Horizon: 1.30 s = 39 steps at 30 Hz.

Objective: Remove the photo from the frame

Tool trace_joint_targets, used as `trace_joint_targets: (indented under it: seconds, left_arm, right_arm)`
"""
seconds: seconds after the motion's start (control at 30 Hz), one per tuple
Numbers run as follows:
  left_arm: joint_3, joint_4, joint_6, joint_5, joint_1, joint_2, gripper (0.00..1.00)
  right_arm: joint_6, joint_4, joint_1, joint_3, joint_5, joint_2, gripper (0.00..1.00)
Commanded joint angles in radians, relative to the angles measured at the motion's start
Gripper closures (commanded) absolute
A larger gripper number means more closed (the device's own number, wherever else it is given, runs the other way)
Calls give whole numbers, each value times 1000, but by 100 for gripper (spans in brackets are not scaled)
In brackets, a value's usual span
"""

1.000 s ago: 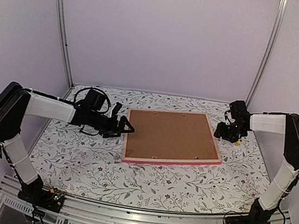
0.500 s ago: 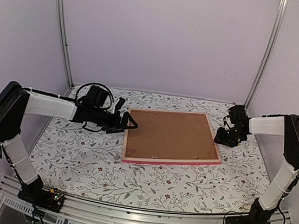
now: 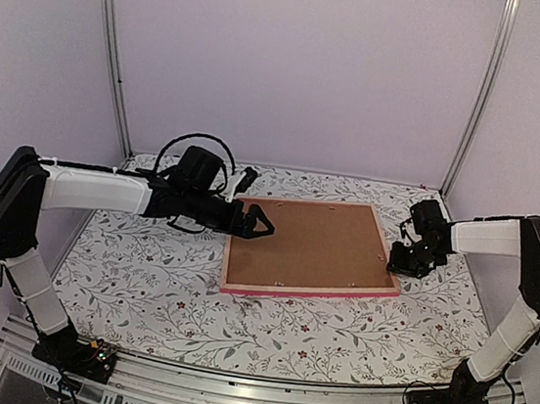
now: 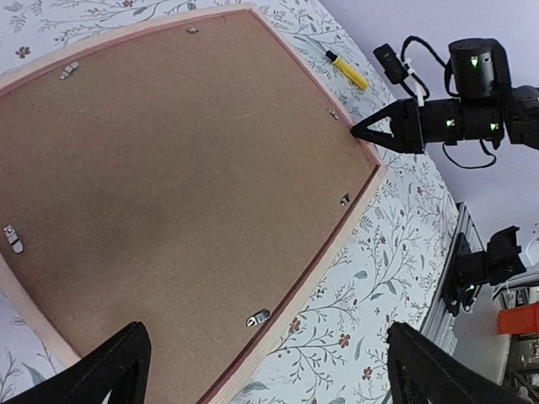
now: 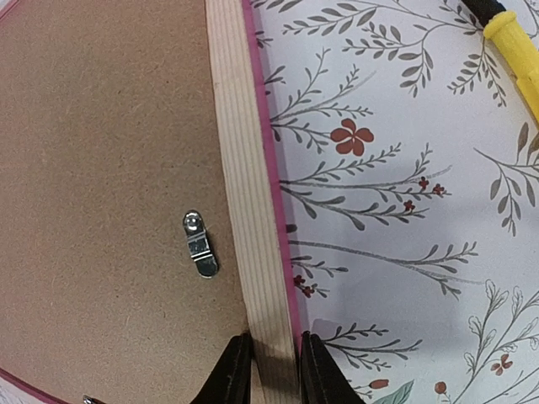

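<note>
End effector (image 5: 268,372) on right, nearly closed, grips frame (image 5: 242,168) rail.

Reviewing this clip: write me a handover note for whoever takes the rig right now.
The left gripper is open, hovering over the left part of the backing board, holding nothing.
The right gripper is shut on the frame, at its right rail.
The frame lies face down; the photo is hidden under the board.
Done: nothing removed; the clips are turned clear of the rails.
Left: lift out the board, take out the photo.
</note>
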Motion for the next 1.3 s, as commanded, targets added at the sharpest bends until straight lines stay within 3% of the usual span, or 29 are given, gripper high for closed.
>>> trace_joint_targets:
  seconds: [0.0,0.33,1.03,1.27]
  left_arm:
    - [63,-71,99,-90,-71,42,1]
    - [188,-183,231,-292,-234,140,1]
    - [408,-254,554,-791,-510,410,1]
    - [456,-220,649,-1062,-562,509,1]
  right_arm:
    - [16,-25,15,-31,19,-22,79]
    - [35,-105,72,70,82,35,100]
    - [37,-423,134,360,164,-4,100]
    - [41,-468,149,405,160,-9,100]
